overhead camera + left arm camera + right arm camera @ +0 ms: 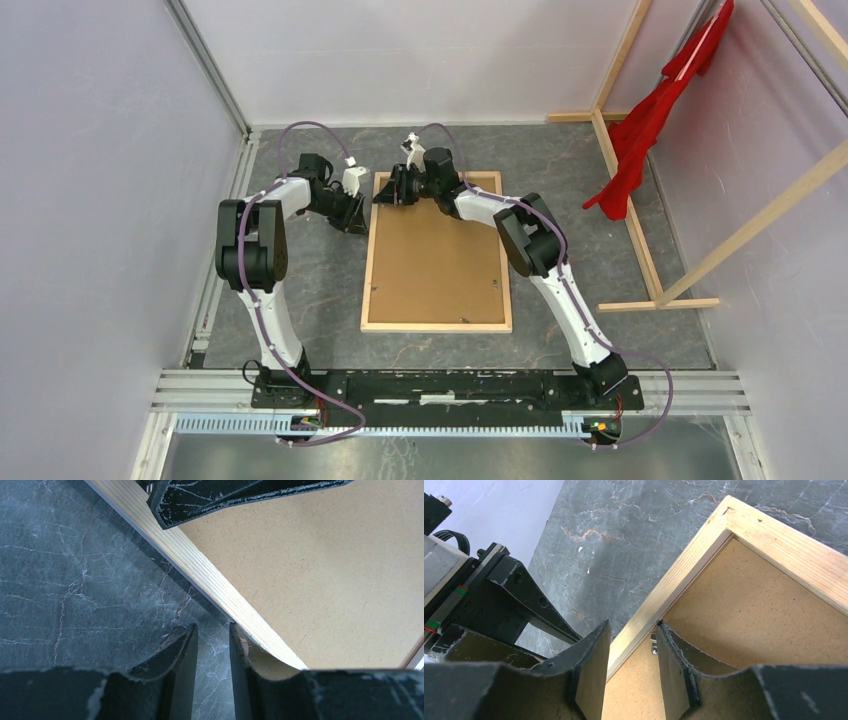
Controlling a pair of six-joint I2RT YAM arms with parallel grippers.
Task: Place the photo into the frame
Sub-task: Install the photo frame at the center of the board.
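Red cloth point(650, 122) hangs from bare wooden beams point(660, 304) on the dark marbled tabletop point(310, 290).

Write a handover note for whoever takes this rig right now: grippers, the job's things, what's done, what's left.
Left gripper: jaws slightly apart, empty, over the table just outside the frame at its left rail, near the far corner.
Right gripper: astride that rail at the same corner; clamped or not, cannot tell.
The frame lies flat, wood back up, with the backing board seated in it.
The photo is not in view.
Done: unclear.
Left: check whether the photo is under the board; if not, probably lift the board and insert it.
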